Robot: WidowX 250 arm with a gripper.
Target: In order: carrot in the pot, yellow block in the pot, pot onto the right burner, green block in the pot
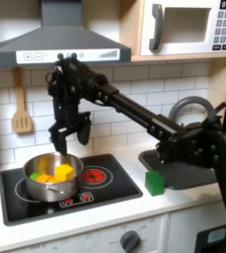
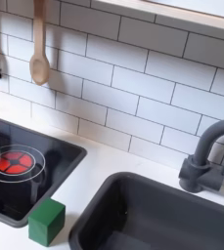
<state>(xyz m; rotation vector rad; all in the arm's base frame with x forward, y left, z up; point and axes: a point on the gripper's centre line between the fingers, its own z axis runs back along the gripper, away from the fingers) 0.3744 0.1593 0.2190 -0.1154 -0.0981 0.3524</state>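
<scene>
Green block [image 1: 155, 183] sits on the tabletop [image 1: 105, 222], well right of the hand [image 1: 69, 141]: light, rigid, grip its flat sides. Pot [image 1: 53, 176], just below the spread, empty hand, holds carrot [image 1: 43, 178] and yellow block [image 1: 62, 172]; slick steel, pinch its rim
</scene>
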